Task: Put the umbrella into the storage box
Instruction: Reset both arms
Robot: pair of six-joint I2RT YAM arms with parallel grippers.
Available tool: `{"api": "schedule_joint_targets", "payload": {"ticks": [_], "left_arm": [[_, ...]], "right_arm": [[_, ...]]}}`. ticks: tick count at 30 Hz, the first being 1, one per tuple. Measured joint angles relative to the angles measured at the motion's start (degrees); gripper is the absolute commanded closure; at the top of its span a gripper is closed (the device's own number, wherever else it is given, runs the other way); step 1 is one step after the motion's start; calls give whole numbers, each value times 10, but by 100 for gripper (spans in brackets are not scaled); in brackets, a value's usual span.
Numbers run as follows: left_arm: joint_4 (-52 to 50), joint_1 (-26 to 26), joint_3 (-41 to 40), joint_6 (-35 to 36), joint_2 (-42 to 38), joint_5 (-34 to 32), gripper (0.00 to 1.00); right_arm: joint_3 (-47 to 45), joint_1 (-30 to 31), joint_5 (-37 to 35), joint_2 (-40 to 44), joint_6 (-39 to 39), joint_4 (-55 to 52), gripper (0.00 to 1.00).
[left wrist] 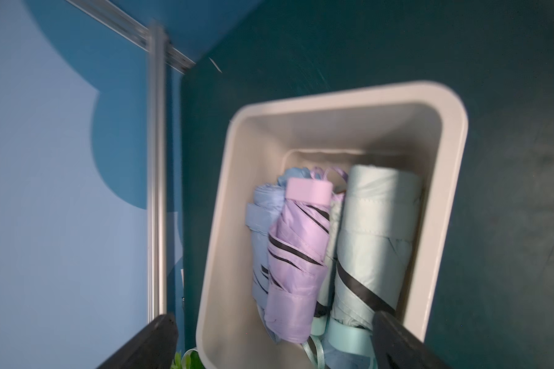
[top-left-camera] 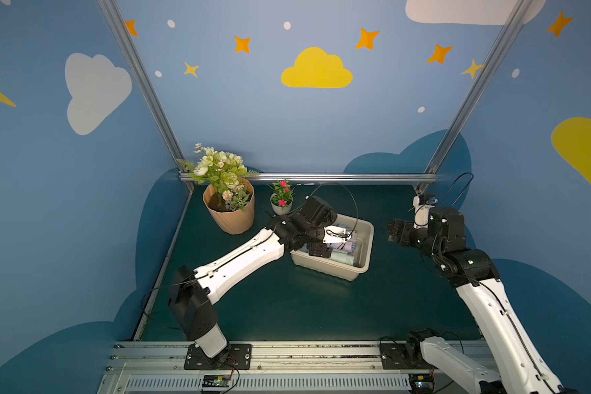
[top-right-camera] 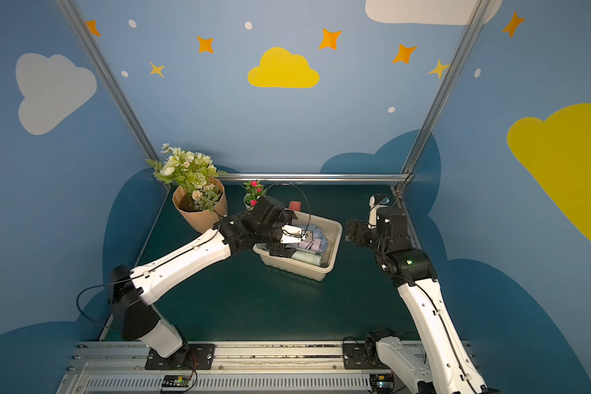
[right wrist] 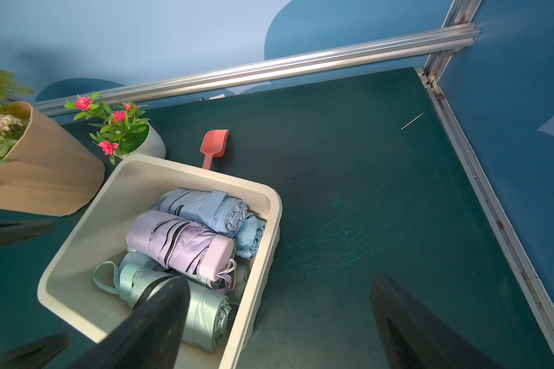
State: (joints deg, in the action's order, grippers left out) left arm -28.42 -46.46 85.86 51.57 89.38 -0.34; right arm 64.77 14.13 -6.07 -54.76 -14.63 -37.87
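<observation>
While just behind storage box (right wrist: 189, 174), scoop (right wrist: 215, 143)

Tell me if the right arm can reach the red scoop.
Probably yes: the right gripper is open and empty, with bare table between it and the red scoop behind the storage box.

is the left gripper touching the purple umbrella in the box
Apart. The left wrist view shows the left gripper open, with clear gaps between each of its fingers and the purple umbrella lying in the storage box.
</observation>
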Motion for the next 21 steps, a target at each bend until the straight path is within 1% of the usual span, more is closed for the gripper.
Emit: {"api": "schedule_joint_targets", "payload": {"ticks": [2, 4, 7, 9, 11, 13, 16, 19, 21], "left_arm": [[81, 20, -60, -76, -75, 19, 0], [165, 51, -123, -154, -142, 15, 0], [268, 105, -223, -272, -222, -40, 0], [306, 144, -286, -347, -263, -89, 0], [315, 184, -344, -414, -301, -131, 0], [305, 238, -398, -484, -347, -172, 0], [293, 312, -462, -560, -410, -213, 0], [308, 381, -526, -608, -445, -224, 0], [327, 422, -564, -624, -434, -218, 0]], "right_arm": [[-20, -6, -17, 7, -2, 17, 3], [-52, -13, -36, 21, -2, 42, 2], [-123, -26, -73, 48, -3, 97, 2], [-165, -40, -96, 59, -6, 125, 2], [-198, -58, -112, 61, -11, 146, 2], [-227, -82, -123, 61, -17, 164, 2], [-264, -112, -125, 69, -25, 195, 2], [-311, -131, -125, 77, -28, 248, 2], [-347, -136, -123, 75, -19, 295, 2]]}}
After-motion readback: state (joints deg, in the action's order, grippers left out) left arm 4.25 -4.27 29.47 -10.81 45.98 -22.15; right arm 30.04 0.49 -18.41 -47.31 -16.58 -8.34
